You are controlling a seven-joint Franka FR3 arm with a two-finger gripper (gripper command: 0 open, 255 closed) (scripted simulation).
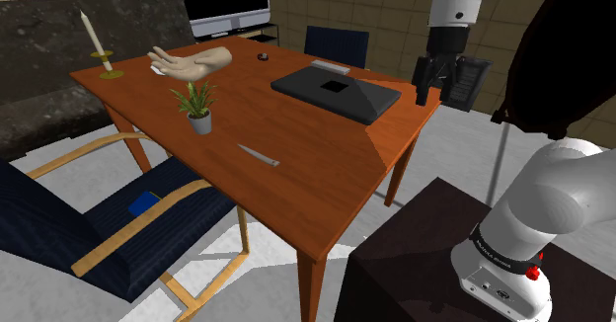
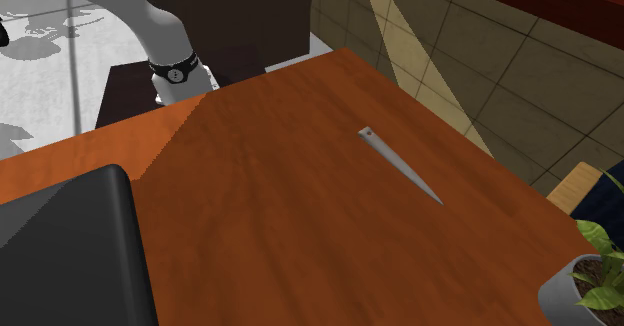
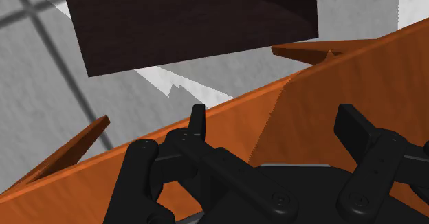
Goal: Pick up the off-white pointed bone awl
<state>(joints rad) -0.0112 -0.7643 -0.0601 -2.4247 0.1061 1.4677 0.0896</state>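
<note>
The awl (image 1: 259, 155) is a thin, pale grey, pointed sliver lying flat on the orange-brown wooden table (image 1: 326, 162), near the table's front edge in the shoulder view. In the second exterior view the awl (image 2: 400, 164) lies alone on bare wood, with its eyelet end towards the robot base. My black gripper (image 1: 430, 93) hangs in the air over the table's edge nearest the stand, beside the laptop and far from the awl. In the wrist view the gripper (image 3: 275, 123) is open, its fingers (image 3: 198, 119) wide apart with nothing between them, and the table edge lies below.
A dark laptop (image 1: 336, 91) lies between gripper and awl. A potted plant (image 1: 199, 108), a hand model (image 1: 192, 63) and a candle (image 1: 96, 43) stand farther along the table. A blue armchair (image 1: 109, 231) sits by the front edge, and the dark stand (image 1: 444, 261) is at lower right.
</note>
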